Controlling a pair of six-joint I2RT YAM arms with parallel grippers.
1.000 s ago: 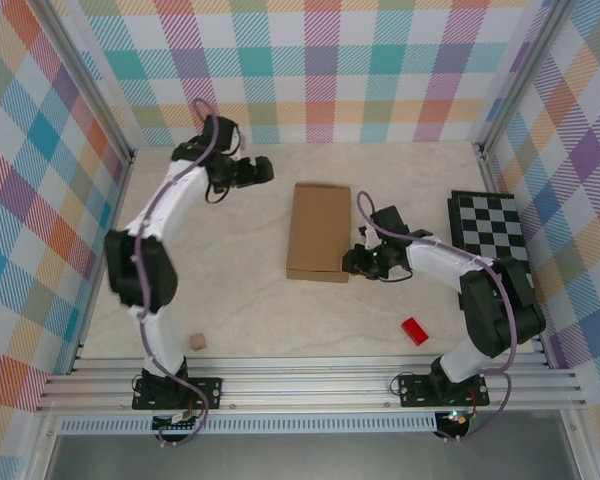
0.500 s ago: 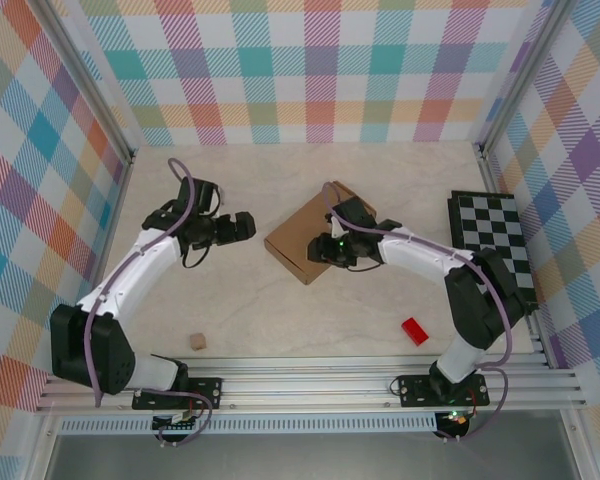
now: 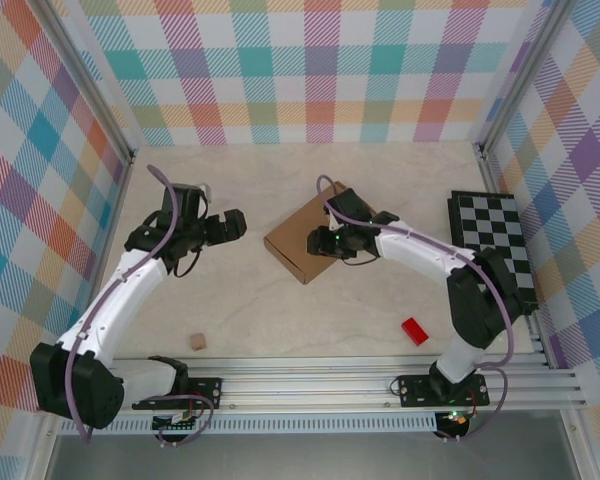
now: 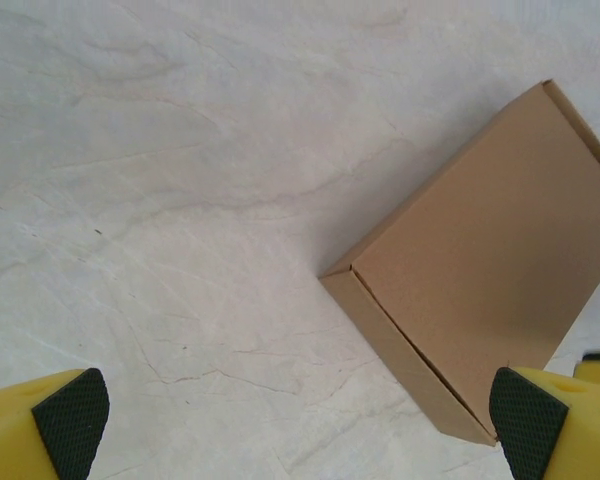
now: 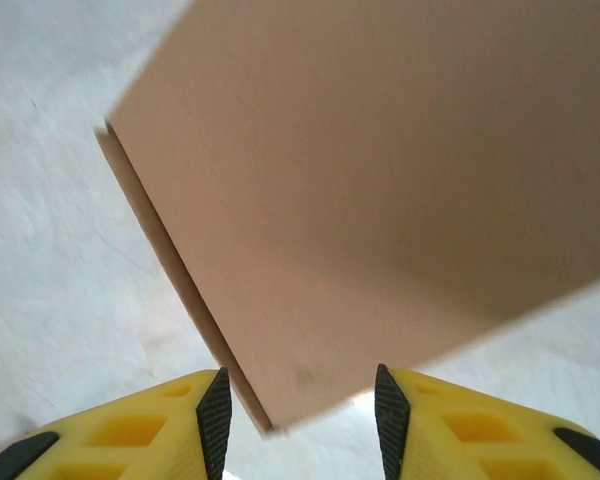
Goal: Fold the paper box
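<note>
Right hand: the right hand (image 3: 318,243) sits low over the near right corner of the paper box (image 3: 292,245), with its jaws partly apart.
Right hand close up: in the right wrist view the right hand (image 5: 300,410) shows two yellow fingers with black pads (image 5: 216,405). One corner of the box (image 5: 380,180) lies in the gap between them. Neither pad can be seen pressing on the cardboard.
Paper box: plain brown cardboard, folded shut into a shallow box, broad face up. It lies flat on the desk (image 3: 250,310) near the middle, turned on a diagonal. One corner points toward the left arm and one toward the back wall.
Left hand: the left hand (image 3: 228,226) is open as wide as it goes and holds nothing. It hangs above bare desk, left of the box and apart from it, with its jaws facing the box.
Left hand close up: in the left wrist view the left hand (image 4: 300,430) shows its black pads (image 4: 72,420) at the two bottom corners. The box (image 4: 480,270) lies ahead to the right, with one thin side wall visible.
Desk: pale, marbled surface.
Other things: a small tan cube (image 3: 196,342) sits near the front left and a small red block (image 3: 414,331) near the front right. Both are well apart from the box. A black and white checkered board (image 3: 488,232) lies at the right edge.
Surround: bright plaid walls (image 3: 320,70).
</note>
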